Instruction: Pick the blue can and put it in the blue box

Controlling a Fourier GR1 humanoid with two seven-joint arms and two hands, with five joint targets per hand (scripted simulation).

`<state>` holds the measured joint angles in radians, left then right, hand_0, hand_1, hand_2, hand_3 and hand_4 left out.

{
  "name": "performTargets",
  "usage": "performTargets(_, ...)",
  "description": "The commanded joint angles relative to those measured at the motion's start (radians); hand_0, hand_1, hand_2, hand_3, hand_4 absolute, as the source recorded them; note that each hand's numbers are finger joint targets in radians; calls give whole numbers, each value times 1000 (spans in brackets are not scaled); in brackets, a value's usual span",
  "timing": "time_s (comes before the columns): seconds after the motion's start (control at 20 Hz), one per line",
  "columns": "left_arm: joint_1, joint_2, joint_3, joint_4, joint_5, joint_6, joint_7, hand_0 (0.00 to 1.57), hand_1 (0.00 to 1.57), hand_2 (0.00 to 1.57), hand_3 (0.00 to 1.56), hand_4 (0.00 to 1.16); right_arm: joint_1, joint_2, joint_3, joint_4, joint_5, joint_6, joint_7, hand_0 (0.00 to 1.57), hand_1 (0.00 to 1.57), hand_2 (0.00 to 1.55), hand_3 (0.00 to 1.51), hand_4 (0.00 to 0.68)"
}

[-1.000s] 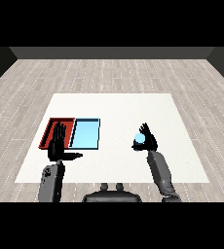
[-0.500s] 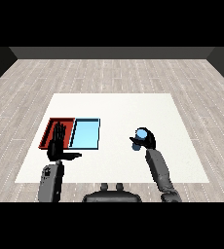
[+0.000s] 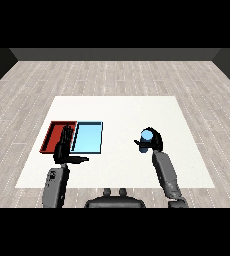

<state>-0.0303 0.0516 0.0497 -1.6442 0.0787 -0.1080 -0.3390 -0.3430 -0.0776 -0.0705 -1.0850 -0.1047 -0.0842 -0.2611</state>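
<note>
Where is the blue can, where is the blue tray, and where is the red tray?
blue can (image 3: 146, 135): head view, on its round top, inside the right hand's curl.
light blue tray (image 3: 88, 137): head view, on its bare floor.
red tray (image 3: 54, 136): head view, on its floor, left of the left hand.

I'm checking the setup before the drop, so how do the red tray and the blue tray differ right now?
The red tray lies at the left, the blue tray right beside it, nearer the blue can. The left hand covers part of the red tray's near side; the blue tray shows almost whole. Both are shallow rectangles, and nothing shows inside either.
</note>
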Motion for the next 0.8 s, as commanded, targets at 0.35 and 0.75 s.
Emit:
performTargets(0.35, -49, -39, -105, 84, -59, -1, 80, 0, 0, 0, 0, 0, -47, -113, 2, -213, 28, 41, 80, 1435, 1435, 1447, 1403, 617)
performTargets(0.75, -81, -51, -204, 122, -39, 69, 91, 0, 0, 0, 0, 0, -6, 53, 176, -378, 201, -144, 199, 1419, 1419, 1447, 1404, 616)
